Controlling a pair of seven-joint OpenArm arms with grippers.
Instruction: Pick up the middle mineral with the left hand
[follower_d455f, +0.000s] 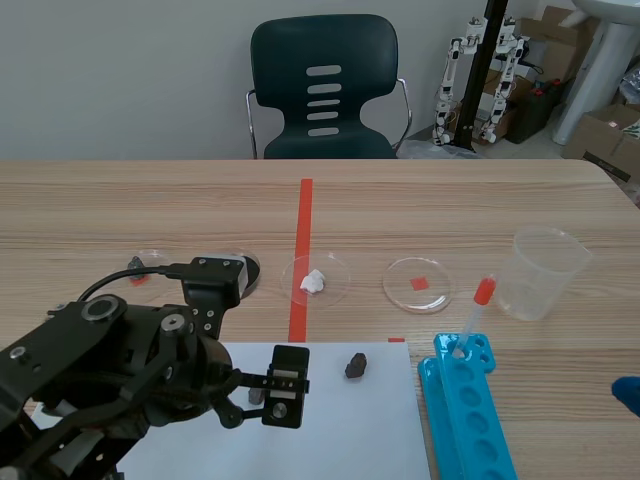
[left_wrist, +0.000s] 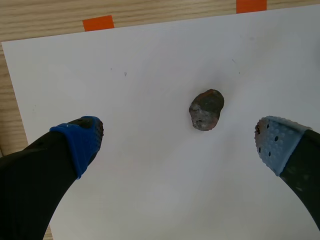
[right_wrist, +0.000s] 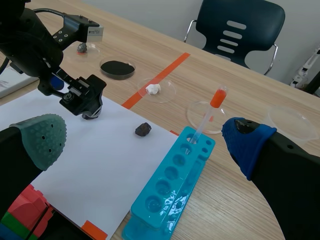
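The smooth, flat white paper (left_wrist: 150, 190) offers nothing to snag. Above it the left gripper (left_wrist: 177, 141) hangs spread wide and empty; it should probably centre, drop, then close gently. The mineral (left_wrist: 206, 109), a small, lumpy grey-brown stone, lies on the paper between the fingers, nearer the grey pad.

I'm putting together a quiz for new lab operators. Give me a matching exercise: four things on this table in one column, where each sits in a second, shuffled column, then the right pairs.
Things:
1. white lump
2. dark rock
3. dropper
4. plastic cup

Places:
A. standing in the blue rack
B. on the bare wooden table, farthest to the right
C. on the white paper
D. in a clear dish

Pairs: 1-D, 2-C, 3-A, 4-B.
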